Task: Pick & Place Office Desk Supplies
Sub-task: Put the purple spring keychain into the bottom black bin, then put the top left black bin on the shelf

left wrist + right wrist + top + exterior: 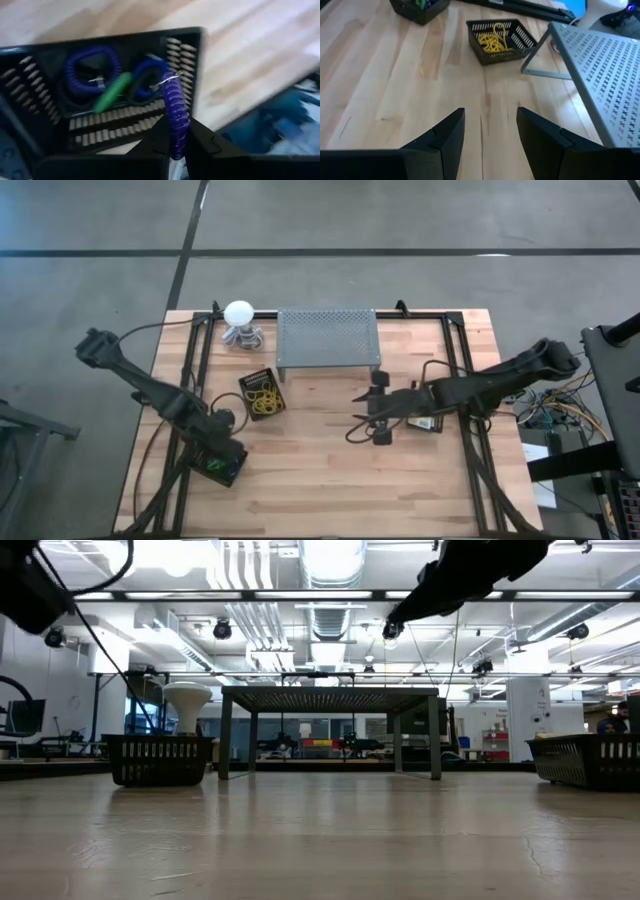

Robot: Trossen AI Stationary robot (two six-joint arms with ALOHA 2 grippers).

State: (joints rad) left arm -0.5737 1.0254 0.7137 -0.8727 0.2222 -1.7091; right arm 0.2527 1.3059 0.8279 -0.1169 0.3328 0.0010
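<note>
Purple coil loop [175, 117] sits clamped between the left gripper [176, 145] fingers, long axis running outward from the fingertips, directly over the black basket [192, 75] holding blue and green loops. Right gripper [487, 132], fingers apart, waits mid-table.

We are in a lab: open hall behind the table [320, 840], ceiling ducts [335, 620] at 12 o'clock, benches.

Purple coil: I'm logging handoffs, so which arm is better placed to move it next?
Left. Its gripper is shut on the purple coil over the basket; the right gripper hangs open and empty mid-table.
</note>
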